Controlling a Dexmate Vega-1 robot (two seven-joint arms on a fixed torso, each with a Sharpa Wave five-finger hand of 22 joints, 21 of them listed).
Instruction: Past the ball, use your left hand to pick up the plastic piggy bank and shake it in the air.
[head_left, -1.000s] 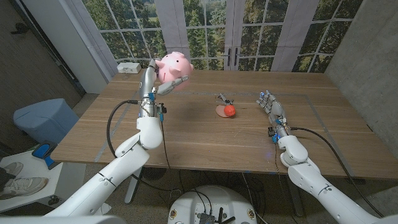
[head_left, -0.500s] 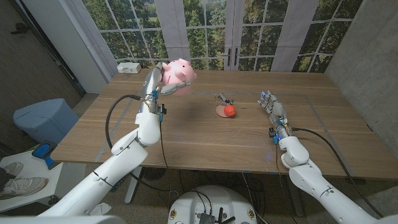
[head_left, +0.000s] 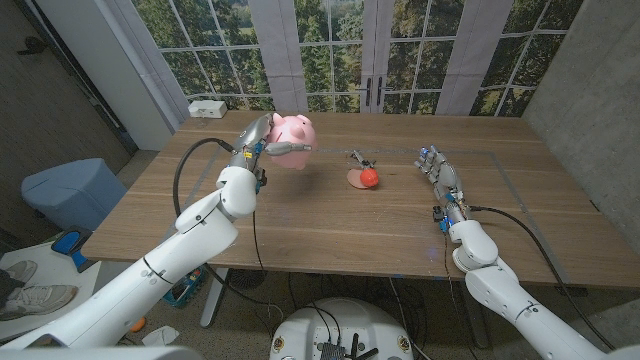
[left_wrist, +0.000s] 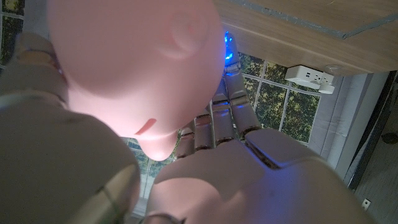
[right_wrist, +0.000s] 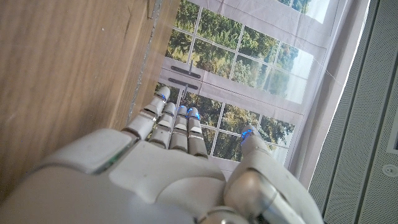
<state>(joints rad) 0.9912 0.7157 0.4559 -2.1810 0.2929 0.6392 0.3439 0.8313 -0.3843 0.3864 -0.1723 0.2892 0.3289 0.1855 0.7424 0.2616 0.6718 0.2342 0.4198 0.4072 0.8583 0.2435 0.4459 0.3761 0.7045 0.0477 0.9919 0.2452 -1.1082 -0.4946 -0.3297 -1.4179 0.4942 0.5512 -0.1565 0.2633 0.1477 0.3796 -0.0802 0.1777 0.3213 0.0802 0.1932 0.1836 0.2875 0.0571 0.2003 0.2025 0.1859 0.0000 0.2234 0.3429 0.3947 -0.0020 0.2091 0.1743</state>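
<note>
The left hand (head_left: 256, 135) holds the pink piggy bank (head_left: 291, 131) in the air, upper left of centre in the head view, its fingers (left_wrist: 227, 109) wrapped around it above the wooden surface (head_left: 330, 215). Near the middle lies the red ball (head_left: 370, 177). At right, the right hand (head_left: 440, 172) holds nothing, fingers straight and close together.

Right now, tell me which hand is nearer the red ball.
Right. The right hand waits above the table just right of the ball; the left hand holds the piggy bank aloft, farther left.

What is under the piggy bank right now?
Under the piggy bank, gripped aloft by the left robot hand, is bare table with its shadow. Its underside faces away, unseen.
</note>
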